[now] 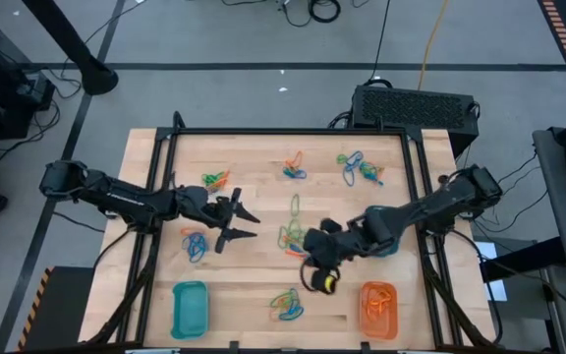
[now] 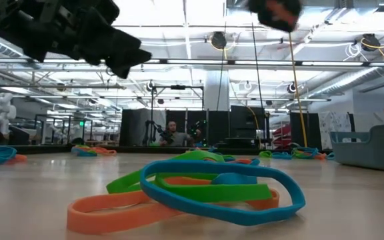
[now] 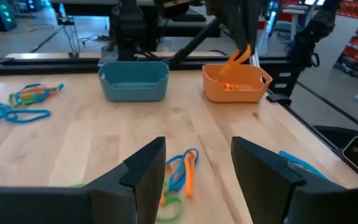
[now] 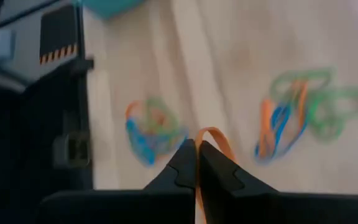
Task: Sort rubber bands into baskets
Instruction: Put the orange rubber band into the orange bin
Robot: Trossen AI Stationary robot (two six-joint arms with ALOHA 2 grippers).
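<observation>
Right tool [image 4: 196, 155] clamped on orange rubber band [image 4: 219, 140], raised above surface [image 1: 263, 197] for carrying toward orange basket [image 1: 379, 308]. Left tool [image 1: 236, 222] held apart, moving over bare table between left-side and middle bands.

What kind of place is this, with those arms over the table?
Probably a robotics lab or workshop: a butcher-block wooden table fenced by a black metal frame, black cables trailing on the grey floor, and an open hall with strip lights behind it.
</observation>
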